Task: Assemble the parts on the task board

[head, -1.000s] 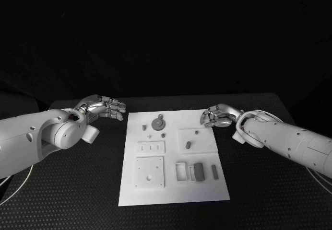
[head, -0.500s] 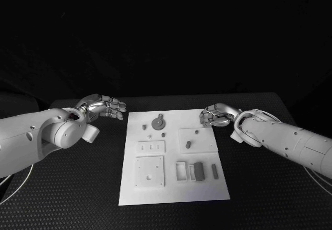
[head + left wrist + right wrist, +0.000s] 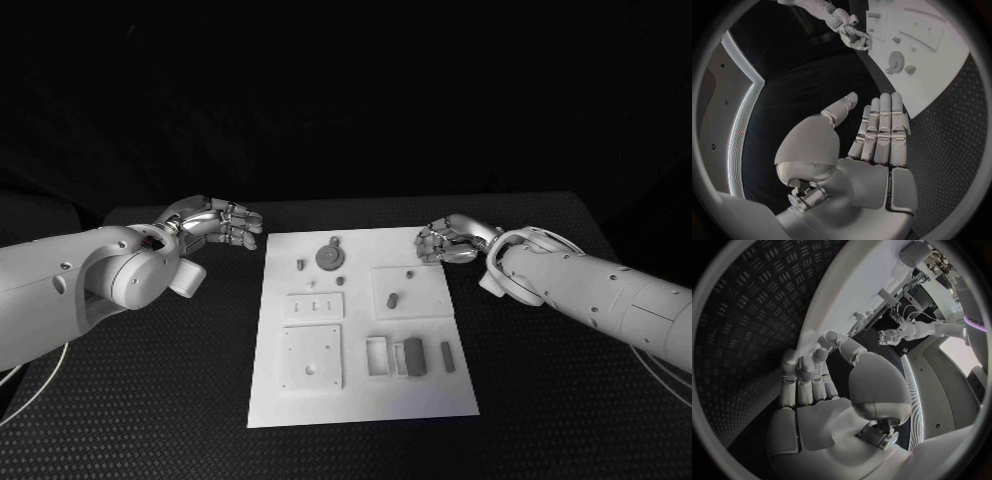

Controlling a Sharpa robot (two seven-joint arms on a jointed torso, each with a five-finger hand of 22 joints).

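— Where are your hands just now?

— My left hand (image 3: 219, 224) hangs over the black counter (image 3: 173, 400), just beside the far left corner of the task board (image 3: 433, 395). Its fingers are straight and lie side by side, a little apart from the thumb, and it holds nothing. My right hand (image 3: 450, 242) is at the board's far right edge, fingers curled inward. I see nothing in it, so I judge it part open and empty.

— Why there?

— My guess is that both are posed at the board's far end, ready to reach in; no part is touched yet, so the assembly looks unstarted.

— And the parts?

— They lie on the board. The round gear-like part (image 3: 330, 259) sits near the far edge, between my hands. Nearer me, the dark oblong part (image 3: 414, 357) lies in the right half beside a pale open frame (image 3: 376, 357); its long axis runs from the near edge toward the far edge. A slimmer bar (image 3: 446, 357) next to it lies the same way.
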